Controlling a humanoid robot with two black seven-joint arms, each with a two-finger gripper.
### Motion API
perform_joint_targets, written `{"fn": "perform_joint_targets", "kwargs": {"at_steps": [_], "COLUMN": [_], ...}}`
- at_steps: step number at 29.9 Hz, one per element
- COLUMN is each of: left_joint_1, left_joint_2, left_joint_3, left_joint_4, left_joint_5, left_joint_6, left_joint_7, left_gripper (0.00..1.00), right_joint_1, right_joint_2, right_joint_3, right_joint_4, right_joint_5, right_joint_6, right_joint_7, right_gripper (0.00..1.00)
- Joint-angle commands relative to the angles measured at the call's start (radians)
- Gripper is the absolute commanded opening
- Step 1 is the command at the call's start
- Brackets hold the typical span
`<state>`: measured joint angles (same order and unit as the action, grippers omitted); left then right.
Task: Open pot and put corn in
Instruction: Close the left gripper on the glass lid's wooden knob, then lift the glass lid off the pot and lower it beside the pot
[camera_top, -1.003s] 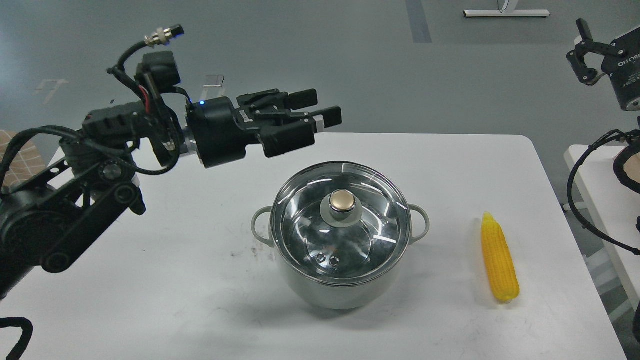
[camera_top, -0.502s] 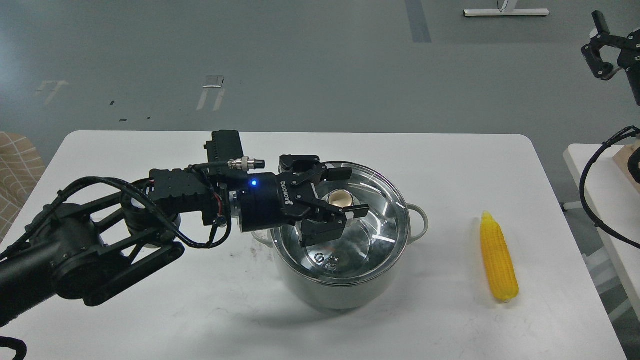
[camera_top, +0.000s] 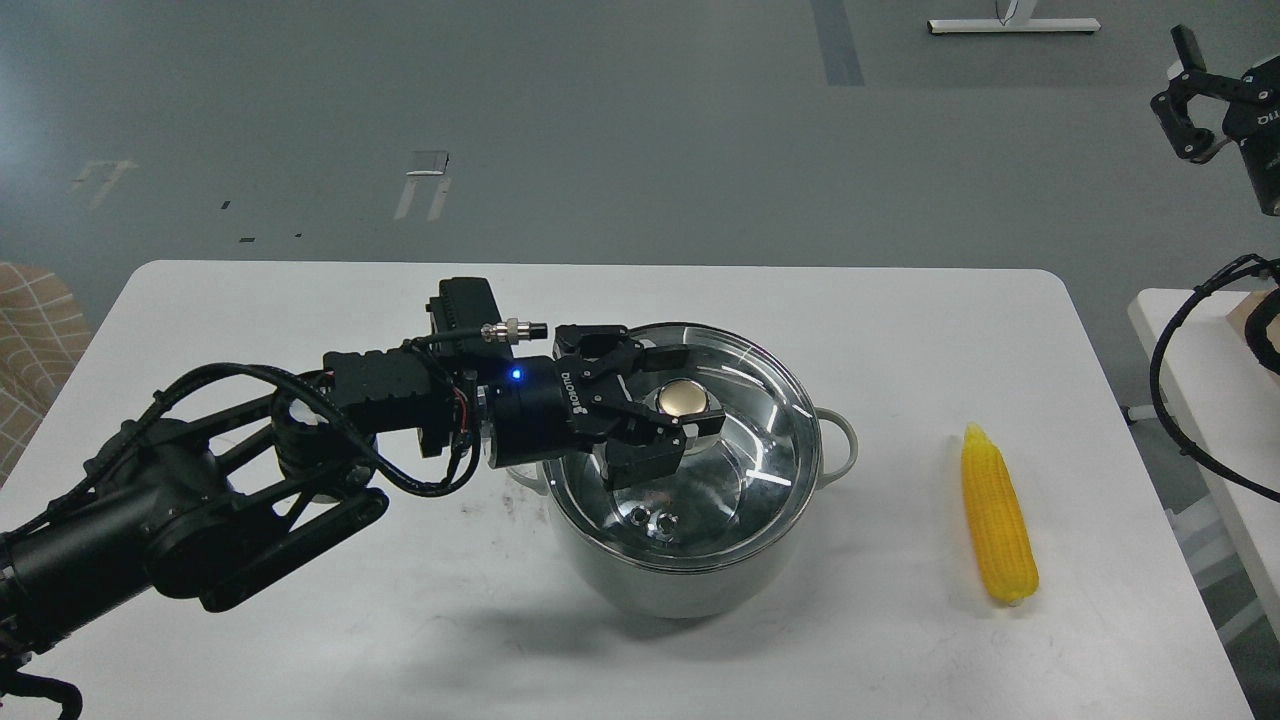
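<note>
Head view: the white counter (camera_top: 300, 620) fills the lower part of the picture, with grey floor beyond it. The pot (camera_top: 680, 570) stands near the counter's middle, pale grey-green, with one loop handle showing at its 3 o'clock side. The glass lid (camera_top: 740, 470) sits on the pot, closed, with its gold knob (camera_top: 683, 399) at the centre.

The left arm comes in from 8 o'clock and reaches across to the pot's 9 o'clock side. The left gripper (camera_top: 682, 392) lies level over the lid, pointing toward 3 o'clock, a blue light glowing on its wrist. Its jaws are on either side of the knob, one finger at the knob's 11 o'clock, the other at its 5 o'clock. They stand wide open, not closed on the knob; the lid is seated on the rim.

The corn (camera_top: 998, 515) lies flat on the counter at 3 o'clock from the pot, well apart from it, its tapered tip pointing to 12 o'clock and its blunt end to 6 o'clock. Nothing touches it.

The right gripper (camera_top: 1190, 100) hangs at the picture's 2 o'clock corner, high above the floor and far from the counter. It is partly cut off by the edge, and I cannot tell how its jaws stand.
</note>
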<state>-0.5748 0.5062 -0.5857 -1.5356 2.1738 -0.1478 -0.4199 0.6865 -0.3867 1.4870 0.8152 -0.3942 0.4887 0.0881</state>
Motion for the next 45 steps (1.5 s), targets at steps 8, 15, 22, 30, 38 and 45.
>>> {"fn": "perform_joint_targets", "kwargs": {"at_steps": [8, 15, 22, 30, 38, 45], "left_joint_1": [-0.002, 0.015, 0.015, 0.000, 0.058, 0.282], "left_joint_2": [-0.018, -0.017, -0.018, 0.032, 0.254, 0.471], "left_joint_3": [0.009, 0.010, 0.009, -0.037, -0.262, -0.347], "left_joint_4": [0.045, 0.055, 0.043, -0.067, -0.116, -0.101], "left_joint_5": [0.008, 0.008, 0.008, 0.008, -0.070, -0.247], "left_joint_6": [0.022, 0.051, 0.051, 0.051, 0.066, 0.221], "left_joint_7": [0.000, -0.002, -0.007, -0.007, -0.011, -0.007], "left_gripper": [0.75, 0.53, 0.32, 0.31, 0.31, 0.31], "right_joint_1": [-0.001, -0.007, -0.008, -0.008, -0.022, -0.036], "right_joint_2": [0.022, 0.016, 0.014, 0.016, 0.011, 0.011], "right_joint_3": [-0.001, -0.001, -0.001, -0.002, -0.001, -0.001], "right_joint_4": [0.001, 0.001, 0.002, 0.002, 0.002, 0.004], "right_joint_5": [-0.002, -0.002, -0.002, -0.002, -0.002, -0.002], "right_joint_6": [0.000, 0.000, 0.000, 0.000, 0.000, 0.000], "right_joint_7": [0.001, -0.001, 0.001, -0.001, -0.001, -0.001], "right_gripper": [1.00, 1.00, 1.00, 1.00, 1.00, 1.00]}}
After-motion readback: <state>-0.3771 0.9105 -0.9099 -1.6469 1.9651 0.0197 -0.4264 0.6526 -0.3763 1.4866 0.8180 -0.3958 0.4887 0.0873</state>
